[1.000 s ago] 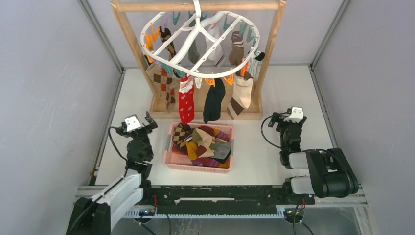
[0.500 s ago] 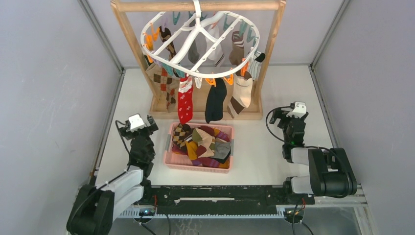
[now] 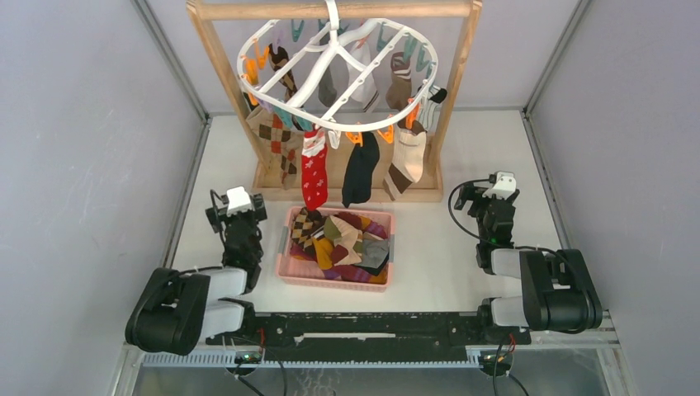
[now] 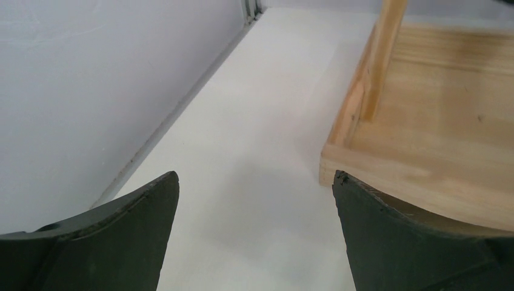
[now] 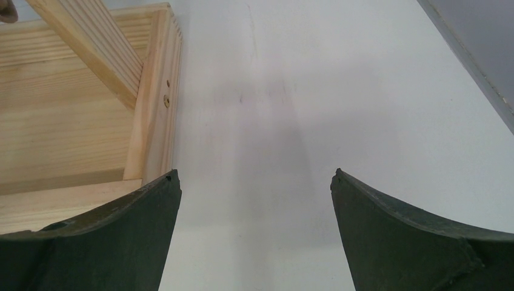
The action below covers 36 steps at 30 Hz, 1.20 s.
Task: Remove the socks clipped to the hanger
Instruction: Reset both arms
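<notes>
Left end effector [image 4: 254, 179] tucked back; it and right end effector [image 5: 254, 176] gape wide, socks [image 3: 361, 169] seemingly well beyond.

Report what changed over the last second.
The left arm lowered its gripper, turning it a little; the right arm tucked in slightly, then held. Nothing was gripped or released: left gripper and right gripper are open and empty. The socks, hanger and basket are unchanged.

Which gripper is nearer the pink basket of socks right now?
Left. The left gripper sits open just beside the pink basket, off its left wall; the right gripper, also open, stands well off past its right side.
</notes>
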Tool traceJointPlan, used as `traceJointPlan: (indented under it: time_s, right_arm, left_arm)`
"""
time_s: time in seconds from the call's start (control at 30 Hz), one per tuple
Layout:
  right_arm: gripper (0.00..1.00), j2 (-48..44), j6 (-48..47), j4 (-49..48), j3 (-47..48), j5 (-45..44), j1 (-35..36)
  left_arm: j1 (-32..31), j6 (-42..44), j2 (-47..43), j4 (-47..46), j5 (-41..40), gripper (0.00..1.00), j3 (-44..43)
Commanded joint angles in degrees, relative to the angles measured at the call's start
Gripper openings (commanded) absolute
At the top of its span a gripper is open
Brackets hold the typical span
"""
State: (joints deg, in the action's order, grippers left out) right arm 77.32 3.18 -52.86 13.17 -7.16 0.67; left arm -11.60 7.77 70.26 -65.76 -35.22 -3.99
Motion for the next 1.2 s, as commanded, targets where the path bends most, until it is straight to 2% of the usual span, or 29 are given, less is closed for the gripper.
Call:
traceJointPlan:
  time_s: [0.0, 0.13, 0.3, 0.33, 0.37, 0.4, 0.5, 0.63, 0.8, 0.9, 1.17]
  right_arm:
    - [1.0, 0.09, 0.92, -1.9, 1.2, 0.47, -0.18]
    - [1.0, 0.03, 0.88, -1.93, 1.17, 0.83, -0.14]
    - [1.0, 0.08, 0.89, -1.88, 1.23, 0.75, -0.19]
    - [1.0, 0.09, 0.86, -1.83, 1.29, 0.75, -0.2]
    - [1.0, 0.08, 0.93, -1.88, 1.21, 0.74, -0.19]
    - [1.0, 0.08, 0.95, -1.89, 1.17, 0.74, -0.15]
    - [1.0, 0.03, 0.93, -1.83, 1.25, 0.74, -0.19]
    - [1.0, 0.06, 0.89, -1.8, 1.29, 0.74, -0.15]
    - [1.0, 0.08, 0.91, -1.88, 1.25, 0.74, -0.15]
    - [1.0, 0.1, 0.83, -1.86, 1.25, 0.75, -0.21]
    - [1.0, 0.16, 0.86, -1.81, 1.28, 0.74, -0.19]
  left_arm:
    - [3.13, -3.59, -0.27, 5.15, 0.4, 1.0, -7.08]
    - [9.52, -10.14, 0.21, 13.63, 6.51, 1.0, -11.28]
    - [11.42, -11.82, -0.5, 10.86, 9.72, 1.0, -8.58]
    - [11.42, -11.32, 0.67, 7.35, 10.57, 1.0, -6.98]
    - [11.17, -10.08, 2.14, -0.57, 11.77, 1.0, -4.78]
    - [10.33, -9.34, 2.26, -3.84, 11.08, 1.0, -3.07]
    - [10.13, -11.39, 1.17, -5.29, 6.22, 1.0, -1.11]
    - [10.11, -11.01, 1.82, 2.54, 6.75, 1.0, -5.92]
    - [10.46, -11.73, 1.55, -1.38, 6.27, 1.0, -3.41]
    - [10.74, -11.44, 2.3, 2.09, 7.34, 1.0, -5.81]
    - [10.72, -11.47, 1.94, 2.01, 7.54, 1.0, -5.54]
